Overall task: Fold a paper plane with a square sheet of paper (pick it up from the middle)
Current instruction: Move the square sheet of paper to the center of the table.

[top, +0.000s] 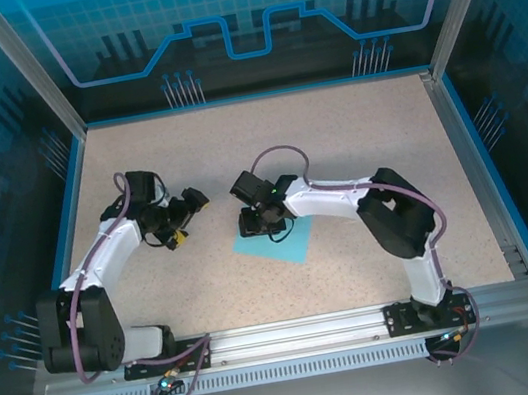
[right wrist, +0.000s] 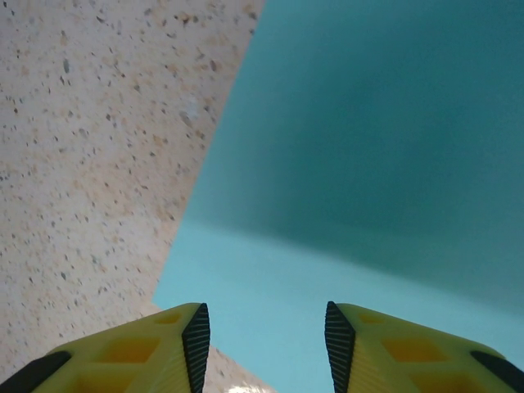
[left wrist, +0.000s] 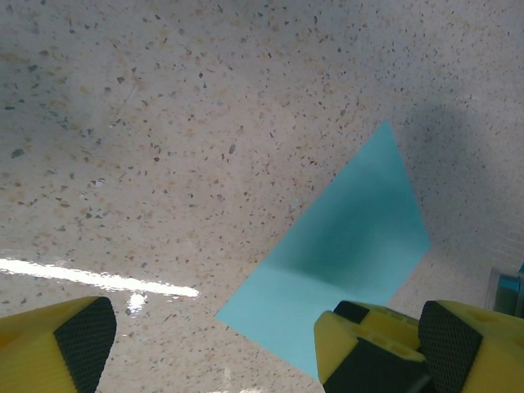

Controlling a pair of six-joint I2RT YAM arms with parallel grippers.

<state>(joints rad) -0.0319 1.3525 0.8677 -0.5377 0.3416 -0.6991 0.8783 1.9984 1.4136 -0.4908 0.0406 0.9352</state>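
The square sheet of paper (top: 277, 246) lies flat on the tabletop (top: 356, 141), right fingers (right wrist: 192, 336) half-closed over its edge, seemingly to pinch it, left fingers (left wrist: 78, 340) spread wide nearby.

Top view looks down from behind; wrist views, close, share the square sheet of paper (left wrist: 344, 254).

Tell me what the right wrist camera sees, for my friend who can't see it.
A light blue sheet of paper lies flat on a speckled table, with a shadow darkening its far part. At the bottom, the two yellow, black-padded fingers of the right end effector stand apart over it.
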